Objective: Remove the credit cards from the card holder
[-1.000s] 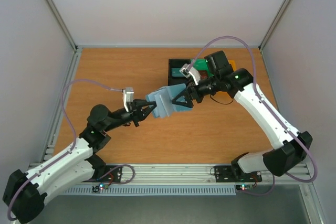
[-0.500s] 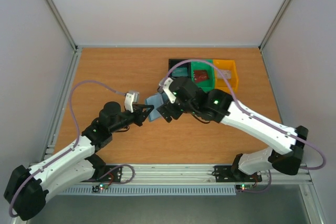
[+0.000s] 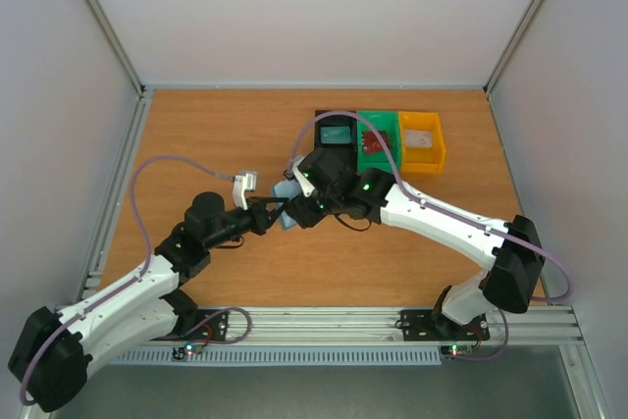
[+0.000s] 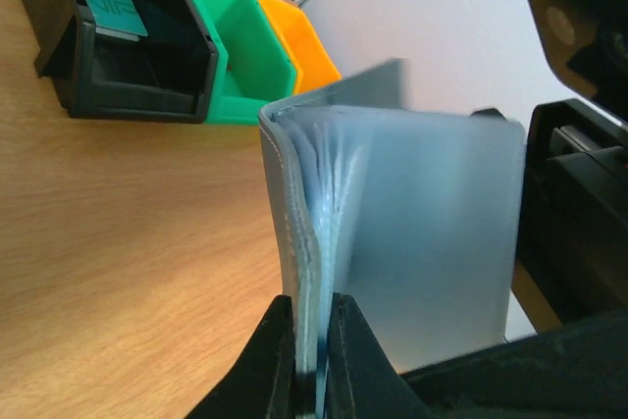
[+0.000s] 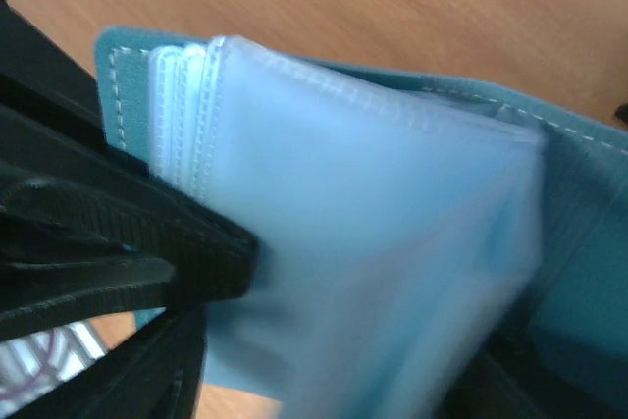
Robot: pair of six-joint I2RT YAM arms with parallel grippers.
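My left gripper (image 3: 273, 211) is shut on the spine edge of the blue-grey card holder (image 4: 392, 213), holding it upright above the table with its leaves fanned. In the right wrist view a pale blue clear sleeve of the holder (image 5: 363, 233) fills the blurred frame. My right gripper (image 3: 302, 205) is right against the holder from the other side, its dark fingers apart on either side of that sleeve. Red credit cards (image 3: 373, 143) lie in the green bin (image 3: 378, 123). No card shows inside the holder's pockets.
Three bins stand in a row at the back: a black bin (image 3: 322, 144) with a teal card (image 4: 113, 7), the green one, and a yellow bin (image 3: 439, 139) with a pale card (image 3: 422, 139). Bare wooden table (image 3: 216, 134) lies to the left.
My right arm has moved left and lower at the holder, and its jaws have narrowed. The left gripper keeps its hold, shifted slightly toward the front.
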